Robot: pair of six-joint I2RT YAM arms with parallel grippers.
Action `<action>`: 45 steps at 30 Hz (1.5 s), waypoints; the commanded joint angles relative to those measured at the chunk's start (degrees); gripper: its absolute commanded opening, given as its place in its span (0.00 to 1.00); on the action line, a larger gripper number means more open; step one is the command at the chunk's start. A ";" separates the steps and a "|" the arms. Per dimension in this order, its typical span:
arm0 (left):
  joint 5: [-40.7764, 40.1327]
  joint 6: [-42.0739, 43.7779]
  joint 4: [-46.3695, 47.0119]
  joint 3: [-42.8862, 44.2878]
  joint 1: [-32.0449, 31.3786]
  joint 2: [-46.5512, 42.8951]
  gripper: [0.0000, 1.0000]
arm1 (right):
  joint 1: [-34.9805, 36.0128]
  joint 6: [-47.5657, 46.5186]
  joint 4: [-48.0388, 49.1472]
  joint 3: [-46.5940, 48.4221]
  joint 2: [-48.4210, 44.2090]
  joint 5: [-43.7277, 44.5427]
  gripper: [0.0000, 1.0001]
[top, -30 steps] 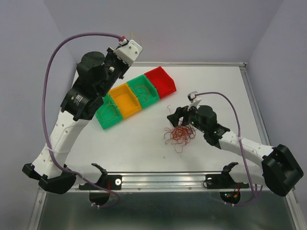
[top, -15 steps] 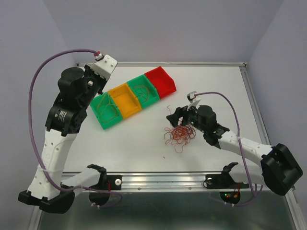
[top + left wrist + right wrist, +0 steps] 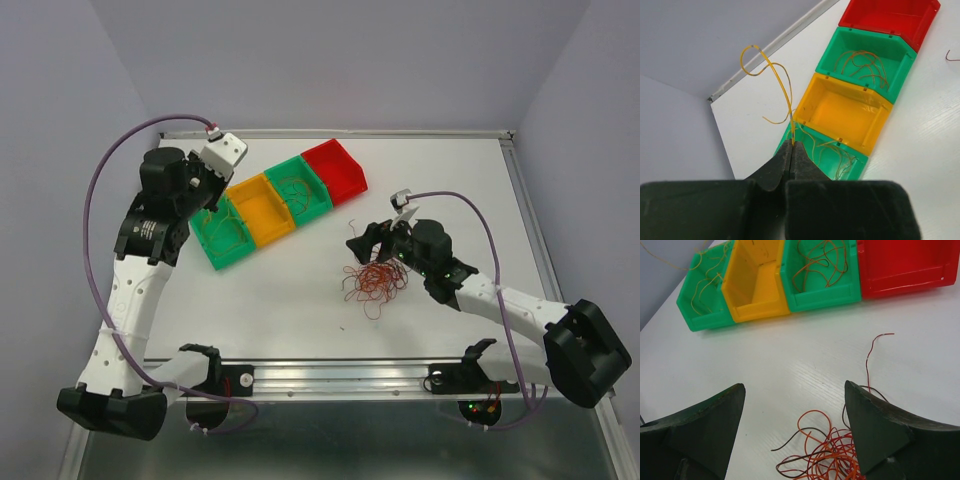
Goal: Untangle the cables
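My left claw (image 3: 791,150) pinches one yellow strand (image 3: 781,82) at the end green bin (image 3: 707,322), where similar strands lie, likely for sorting. My right claw (image 3: 795,387) hangs spread above the tangle (image 3: 822,457) on the desk (image 3: 765,365), ready to pick.

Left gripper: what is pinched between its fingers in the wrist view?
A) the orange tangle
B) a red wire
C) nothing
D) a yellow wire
D: the left gripper is shut on a single yellow wire, which curls upward from the fingertips.
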 commanded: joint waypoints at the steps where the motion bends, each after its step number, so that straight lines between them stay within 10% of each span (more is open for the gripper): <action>1: 4.02 -0.88 2.69 -3.79 0.98 -1.97 0.00 | 0.43 -0.11 3.17 -0.83 -1.16 -0.61 0.86; 31: 22.13 6.51 -0.65 -12.85 20.59 8.83 0.00 | 0.51 0.42 4.32 -2.32 -1.34 -0.87 0.86; 45: 21.42 5.37 -0.64 -7.85 24.01 28.51 0.00 | 0.51 1.03 5.28 -3.20 -1.86 -1.23 0.86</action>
